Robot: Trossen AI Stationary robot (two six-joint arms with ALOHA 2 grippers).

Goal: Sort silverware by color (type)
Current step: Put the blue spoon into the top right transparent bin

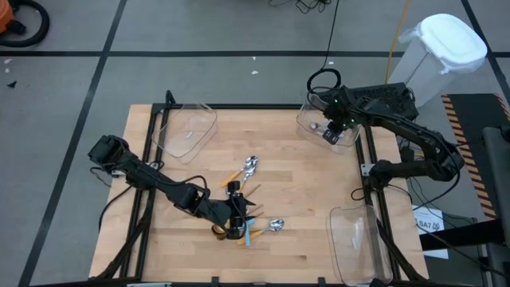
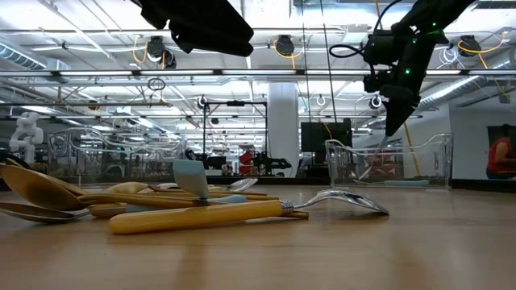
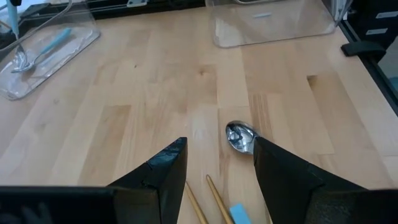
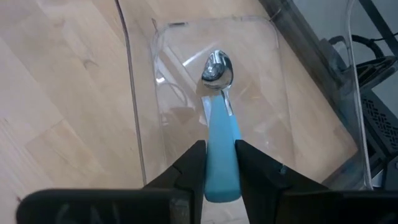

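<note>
black jointed arms, black cabling; right arm [image 1: 414,147] green led.

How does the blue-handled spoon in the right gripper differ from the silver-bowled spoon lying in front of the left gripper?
The blue-handled spoon hangs between the right gripper's fingers over a clear bin; the loose spoon lies flat on the wooden table.

The held spoon's handle shows in full; the loose spoon's handle is hidden behind the left gripper's finger, so its colour cannot be told there.

Both have shiny silver bowls.
</note>
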